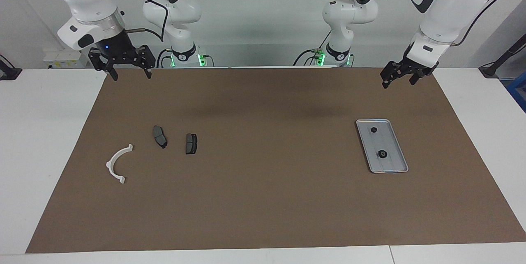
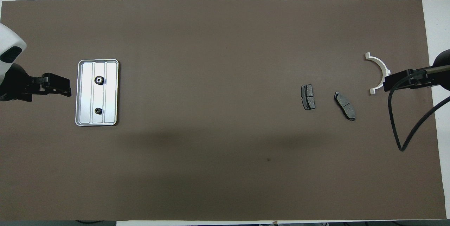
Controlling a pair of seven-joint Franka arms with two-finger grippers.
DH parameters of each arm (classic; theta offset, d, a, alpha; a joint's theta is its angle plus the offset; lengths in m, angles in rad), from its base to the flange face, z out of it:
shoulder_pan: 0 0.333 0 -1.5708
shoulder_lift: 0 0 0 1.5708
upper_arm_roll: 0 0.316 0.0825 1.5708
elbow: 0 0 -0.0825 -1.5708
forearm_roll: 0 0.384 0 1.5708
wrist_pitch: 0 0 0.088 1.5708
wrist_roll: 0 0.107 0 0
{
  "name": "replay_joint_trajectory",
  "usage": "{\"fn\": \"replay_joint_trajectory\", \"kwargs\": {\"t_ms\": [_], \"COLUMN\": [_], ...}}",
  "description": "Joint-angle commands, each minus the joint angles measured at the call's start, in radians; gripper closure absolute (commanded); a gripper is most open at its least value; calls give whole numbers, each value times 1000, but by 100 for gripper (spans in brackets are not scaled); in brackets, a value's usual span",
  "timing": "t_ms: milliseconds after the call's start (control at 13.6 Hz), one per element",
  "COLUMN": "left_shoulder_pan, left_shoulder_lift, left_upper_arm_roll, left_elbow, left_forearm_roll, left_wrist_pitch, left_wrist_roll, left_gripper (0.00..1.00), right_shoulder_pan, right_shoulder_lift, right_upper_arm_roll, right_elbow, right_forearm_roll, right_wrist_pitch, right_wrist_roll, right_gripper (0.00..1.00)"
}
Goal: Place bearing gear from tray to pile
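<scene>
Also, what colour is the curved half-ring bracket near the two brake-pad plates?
White. The curved plastic half-ring bracket shows best in the facing view.

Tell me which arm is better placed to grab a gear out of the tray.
Left. The left gripper, open and empty, hangs at the tray's end of the table, where both gears lie. The right gripper, also open, waits up by the pile end.

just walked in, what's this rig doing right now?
Nothing is being handled yet. Both arms wait raised with open grippers: the left gripper near the tray, the right gripper at the pile's end of the table. Two small dark gears sit in the tray. The pile, a white bracket and two dark plates, is untouched.
</scene>
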Motion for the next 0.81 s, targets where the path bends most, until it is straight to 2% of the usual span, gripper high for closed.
{"fn": "replay_joint_trajectory", "kwargs": {"t_ms": [0, 442, 663, 737], "left_shoulder_pan": [-10, -5, 3, 1], "left_shoulder_lift": [4, 10, 5, 4], "left_upper_arm_roll": [10, 5, -8, -7], "left_elbow": [16, 15, 13, 13], "left_forearm_roll": [-13, -6, -6, -6], "left_wrist_pitch": [-18, 37, 13, 45], "left_wrist_roll": [13, -1, -6, -3], "left_gripper": [0, 0, 0, 0], "right_shoulder_pan": [1, 1, 1, 1], "right_shoulder_lift": [-9, -9, -9, -9], "right_upper_arm_roll": [0, 0, 0, 0], "right_elbow": [-17, -17, -17, -17], "right_forearm_roll": [19, 19, 20, 19], "right_wrist_pitch": [19, 19, 18, 18], "right_wrist_roll": [12, 12, 12, 12], "right_gripper": [0, 0, 0, 0]}}
